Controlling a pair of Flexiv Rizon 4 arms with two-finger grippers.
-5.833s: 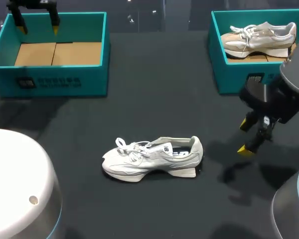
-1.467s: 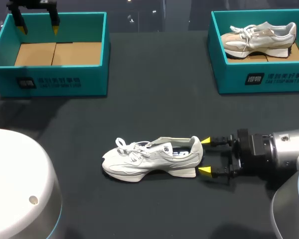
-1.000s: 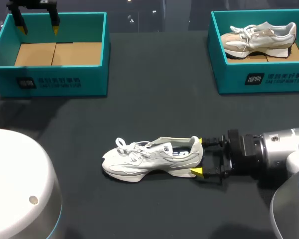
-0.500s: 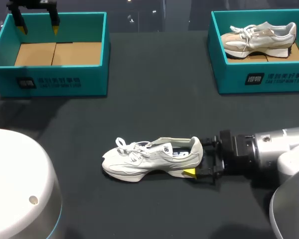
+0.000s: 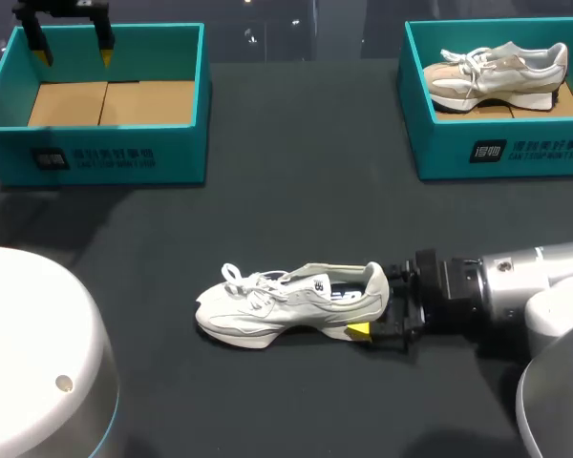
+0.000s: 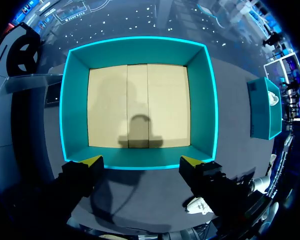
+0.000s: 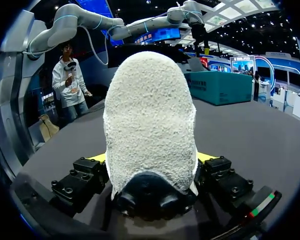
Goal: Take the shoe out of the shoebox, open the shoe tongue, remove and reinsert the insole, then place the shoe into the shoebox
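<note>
Right gripper (image 5: 372,303) sits at the heel of the shoe (image 5: 286,301) on the table (image 5: 296,172); clamped or not, cannot tell. Left gripper (image 6: 141,161) hangs spread wide over the empty box (image 6: 75,100).

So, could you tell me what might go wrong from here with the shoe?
The right gripper sits only at the heel of the shoe, so the long toe end may sag or twist free on lifting. The right shoebox already holds another shoe; setting this one there could jam them.
</note>
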